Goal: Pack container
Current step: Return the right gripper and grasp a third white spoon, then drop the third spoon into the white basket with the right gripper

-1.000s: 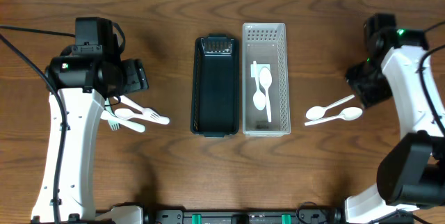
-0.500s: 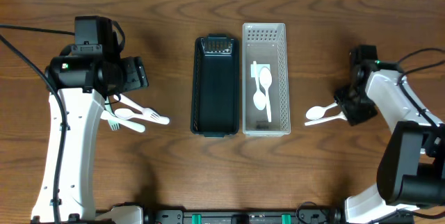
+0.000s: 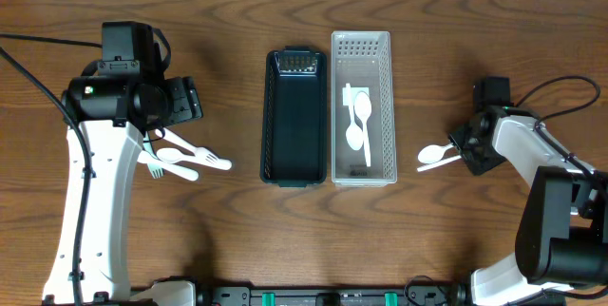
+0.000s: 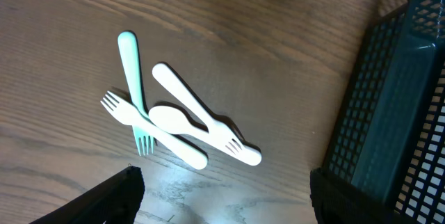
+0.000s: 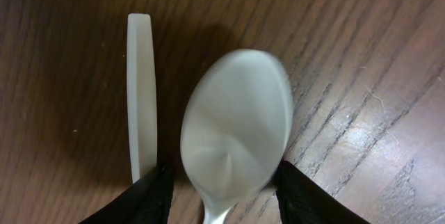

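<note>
Right gripper (image 5: pixel 222 197) down over a white spoon (image 5: pixel 236 126); left gripper (image 4: pixel 226 195) idle and wide.

The spoon lies flat on the table (image 3: pixel 228 21), right of the grey basket (image 3: pixel 334 106), bowl pointing out beyond the fingertips and neck between them. The jaws stand partly closed astride it; whether they press on it cannot be told. A second spoon's handle (image 5: pixel 142 92) lies just beside, outside the left finger. Two spoons (image 3: pixel 357 121) lie in the grey basket; the dark basket (image 3: pixel 269 116) touches its side. The left gripper hangs above a heap of cutlery (image 4: pixel 174 123), holding nothing.
</note>
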